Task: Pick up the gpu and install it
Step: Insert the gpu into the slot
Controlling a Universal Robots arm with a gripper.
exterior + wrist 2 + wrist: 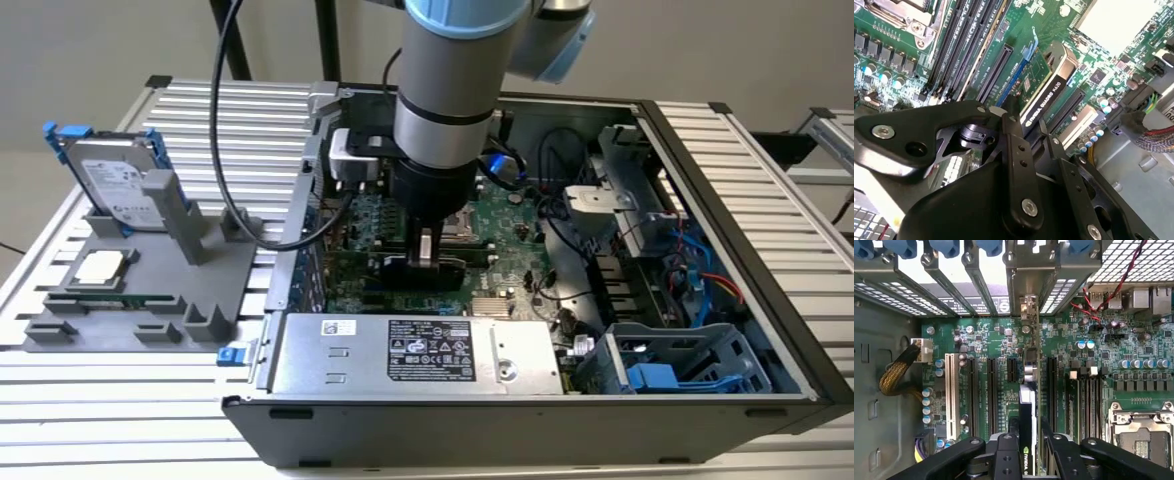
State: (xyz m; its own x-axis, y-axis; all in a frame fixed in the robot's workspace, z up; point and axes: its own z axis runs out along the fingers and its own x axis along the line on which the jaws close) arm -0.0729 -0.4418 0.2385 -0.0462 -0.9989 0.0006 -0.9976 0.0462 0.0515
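The gpu (1029, 375) stands on edge over the green motherboard (984, 340) inside the open computer case. Its black cooler (1046, 97) faces sideways. Its silver end bracket (1027, 307) sits at the rear slot openings of the case. My gripper (1029, 445) is shut on the gpu's upper edge, one black finger (1013, 130) on each face. In the exterior view the gripper (424, 250) hangs straight down into the case (747, 250) with the gpu (427, 268) low at the board. Whether the card's edge is fully down in the slot is hidden.
Black expansion slots (991, 385) and memory slots (1086, 395) flank the card; the processor socket (1141, 430) is nearby. A power supply (414, 350) and a blue drive cage (681, 365) fill the case front. On the exterior view's left, a grey fixture (200, 285) holds a hard drive (114, 180).
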